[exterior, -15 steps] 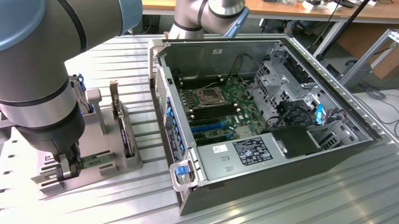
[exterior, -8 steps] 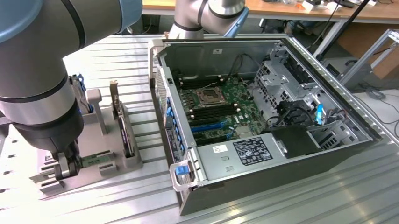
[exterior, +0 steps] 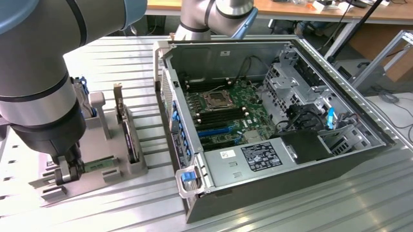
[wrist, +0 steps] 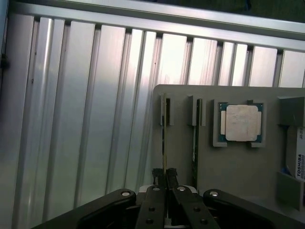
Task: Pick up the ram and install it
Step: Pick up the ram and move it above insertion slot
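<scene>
- One arm works here, and its hand (wrist: 164, 174) is down at the lower left of the exterior frame, over a grey holder (wrist: 238, 176) on the ribbed metal surface (wrist: 71, 119).
- The hand is clenched on the ram (wrist: 163, 138). In the wrist view the two fingers stand pressed close, with the thin stick pinched between them.
- The ram is upright on its long edge, at a narrow slot of the holder. Being upright probably keeps its upper edge free so the fingers can close on its two flat faces.
- From these pictures I cannot tell whether it has lifted clear of the slot.
- A second board (wrist: 195, 138) stands edge-on in its own slot just beside the ram. The two are apart, which leaves room for a finger between them.
- The square processor chip (wrist: 240, 122) lies flat in a recess farther along the holder, well clear of the grip.
- The computer case (exterior: 290, 198) fills the centre and right of the exterior frame, near the holder. It lies open on its side, so the green motherboard (exterior: 229, 113) faces up for access from above.
</scene>
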Controlling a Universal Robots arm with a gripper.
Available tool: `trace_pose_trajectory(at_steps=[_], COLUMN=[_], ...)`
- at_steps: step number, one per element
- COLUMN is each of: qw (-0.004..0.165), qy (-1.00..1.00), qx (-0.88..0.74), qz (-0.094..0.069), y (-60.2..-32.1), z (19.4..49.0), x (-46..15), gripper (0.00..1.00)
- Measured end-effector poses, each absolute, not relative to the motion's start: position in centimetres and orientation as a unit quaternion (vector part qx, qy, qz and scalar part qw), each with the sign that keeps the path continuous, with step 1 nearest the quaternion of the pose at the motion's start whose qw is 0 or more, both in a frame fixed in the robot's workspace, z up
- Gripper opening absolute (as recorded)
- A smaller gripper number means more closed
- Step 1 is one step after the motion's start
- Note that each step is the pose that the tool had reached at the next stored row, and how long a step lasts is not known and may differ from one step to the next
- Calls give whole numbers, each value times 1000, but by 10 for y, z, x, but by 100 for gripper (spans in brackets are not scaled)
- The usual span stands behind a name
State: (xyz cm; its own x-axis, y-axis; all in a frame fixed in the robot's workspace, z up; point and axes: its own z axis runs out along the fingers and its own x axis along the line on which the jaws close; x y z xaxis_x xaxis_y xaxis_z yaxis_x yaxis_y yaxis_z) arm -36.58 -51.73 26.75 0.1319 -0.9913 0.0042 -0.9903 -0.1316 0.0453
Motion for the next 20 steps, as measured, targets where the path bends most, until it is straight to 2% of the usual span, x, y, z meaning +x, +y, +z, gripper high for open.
trace_pose_trajectory(at_steps=[20], qw=[19], qy=[-659], qx=[752], qz=[-13], y=[-517], z=[276], x=[-366], gripper=[12])
